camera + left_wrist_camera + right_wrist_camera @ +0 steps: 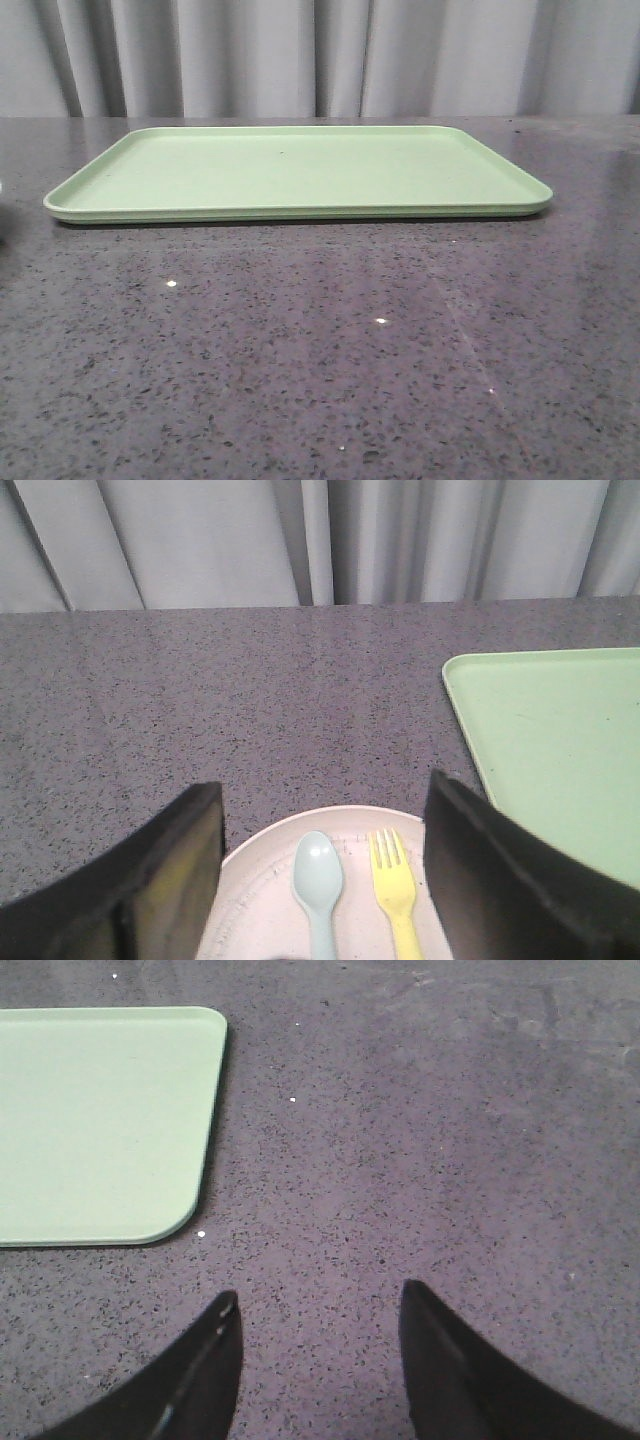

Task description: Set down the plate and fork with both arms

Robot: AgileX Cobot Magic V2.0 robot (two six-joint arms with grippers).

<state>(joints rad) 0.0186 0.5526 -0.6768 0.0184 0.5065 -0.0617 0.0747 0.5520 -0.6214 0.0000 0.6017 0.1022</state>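
Plate (262, 900) with fork (394, 890) between spread left end effector (322, 865) fingers, right end effector (318, 1360) released over bare table (450, 1140)

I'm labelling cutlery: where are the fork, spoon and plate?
fork (394, 888), left wrist view, on its neck below the tines.
spoon (318, 873), left wrist view, on its bowl.
plate (255, 865), left wrist view, on bare surface.

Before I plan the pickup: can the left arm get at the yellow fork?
Probably yes. The left end effector is open, with the fork lying on the plate between its fingers, beside the spoon, nothing covering it.
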